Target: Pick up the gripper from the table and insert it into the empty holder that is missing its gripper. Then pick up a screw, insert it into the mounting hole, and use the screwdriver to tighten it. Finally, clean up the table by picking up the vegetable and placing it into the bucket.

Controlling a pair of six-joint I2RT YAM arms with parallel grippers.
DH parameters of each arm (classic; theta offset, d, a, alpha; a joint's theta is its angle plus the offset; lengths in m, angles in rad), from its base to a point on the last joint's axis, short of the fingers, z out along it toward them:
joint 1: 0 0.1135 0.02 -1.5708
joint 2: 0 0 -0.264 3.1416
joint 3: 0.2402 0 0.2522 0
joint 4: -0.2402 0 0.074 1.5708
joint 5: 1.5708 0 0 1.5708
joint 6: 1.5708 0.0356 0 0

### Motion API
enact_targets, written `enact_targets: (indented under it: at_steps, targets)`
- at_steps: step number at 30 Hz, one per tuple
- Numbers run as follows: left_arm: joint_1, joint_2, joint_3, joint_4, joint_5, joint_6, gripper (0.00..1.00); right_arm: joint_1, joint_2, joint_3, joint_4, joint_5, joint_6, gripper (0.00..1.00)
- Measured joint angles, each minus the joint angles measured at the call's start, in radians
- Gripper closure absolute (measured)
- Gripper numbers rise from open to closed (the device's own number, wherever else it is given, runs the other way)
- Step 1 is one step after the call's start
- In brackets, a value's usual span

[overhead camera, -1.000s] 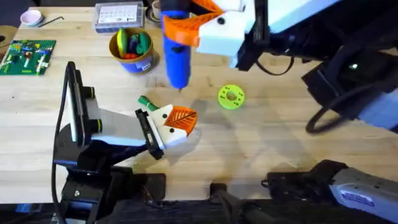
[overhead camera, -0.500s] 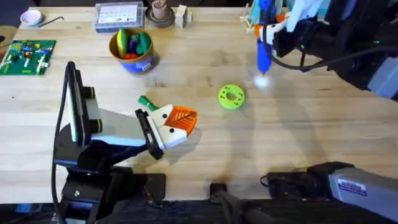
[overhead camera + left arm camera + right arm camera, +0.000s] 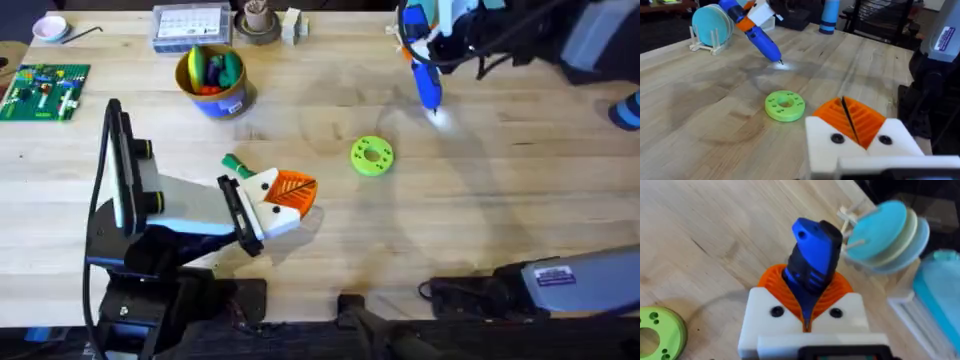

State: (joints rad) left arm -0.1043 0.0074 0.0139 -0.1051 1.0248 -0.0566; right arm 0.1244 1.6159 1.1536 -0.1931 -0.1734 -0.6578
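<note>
The table (image 3: 420,220) is lying bare across its middle, plank grain running side to side. The left arm is resting low at the near left, its left gripper (image 3: 288,195) held a little above the wood with the orange ribbed fingers (image 3: 855,117) pressed together, holding nothing. The right arm is reaching over the far right of the table; its right gripper (image 3: 425,45) is clamping the screwdriver (image 3: 425,72) between orange pads (image 3: 777,282), the blue body tilting down so the thin tip is hanging just above the wood beside a bright spot of light. In the right wrist view the screwdriver (image 3: 812,255) is sticking out from between the closed fingers.

The bucket (image 3: 212,85) is standing at the far left of centre, blue outside, yellow rim, with coloured toy pieces inside. A grey parts box (image 3: 192,25) is sitting behind it, and a green board (image 3: 45,88) is lying at the far left edge. A rack of blue discs (image 3: 887,235) is standing near the screwdriver. The lime disc (image 3: 372,156) is lying flat between the two grippers, apart from both. The vegetable (image 3: 236,165) is lying just beside the left gripper, on its far left side; whether they are touching I cannot tell.
</note>
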Motion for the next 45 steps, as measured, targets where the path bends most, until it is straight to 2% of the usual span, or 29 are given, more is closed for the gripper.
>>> enact_targets:
  at_steps: [5,10,14,24,30,33,37,39,43,45]
  targets:
    - [0.000,0.000,0.000,0.000,0.000,0.000,0.997,0.044,0.076,0.128,-0.138,-0.034,-0.128,0.977]
    - [0.000,0.000,0.000,0.000,0.000,0.000,0.997,0.093,0.146,0.144,-0.236,-0.052,-0.270,0.977]
    - [0.000,0.000,0.000,0.000,0.000,0.000,0.997,0.123,0.195,0.144,-0.247,-0.060,-0.349,0.977]
    - [0.000,0.000,0.000,0.000,0.000,0.000,0.997,0.126,0.223,0.147,-0.258,-0.065,-0.407,0.977]
    - [0.000,0.000,0.000,0.000,0.000,0.000,0.997,0.130,0.277,0.150,-0.256,-0.120,-0.421,0.977]
    - [0.000,0.000,0.000,0.000,0.000,0.000,0.997,0.134,0.288,0.150,-0.255,-0.136,-0.420,0.901]
    - [0.000,0.000,0.000,0.000,0.000,0.000,0.997,0.137,0.303,0.151,-0.250,-0.166,-0.421,0.866]
    - [0.000,0.000,0.000,0.000,0.000,0.000,0.997,0.137,0.314,0.151,-0.247,-0.184,-0.421,0.807]
    - [0.000,0.000,0.000,0.000,0.000,0.000,0.997,0.140,0.331,0.151,-0.244,-0.205,-0.421,0.789]
    - [0.000,0.000,0.000,0.000,0.000,0.000,0.997,0.141,0.332,0.151,-0.242,-0.211,-0.420,0.714]
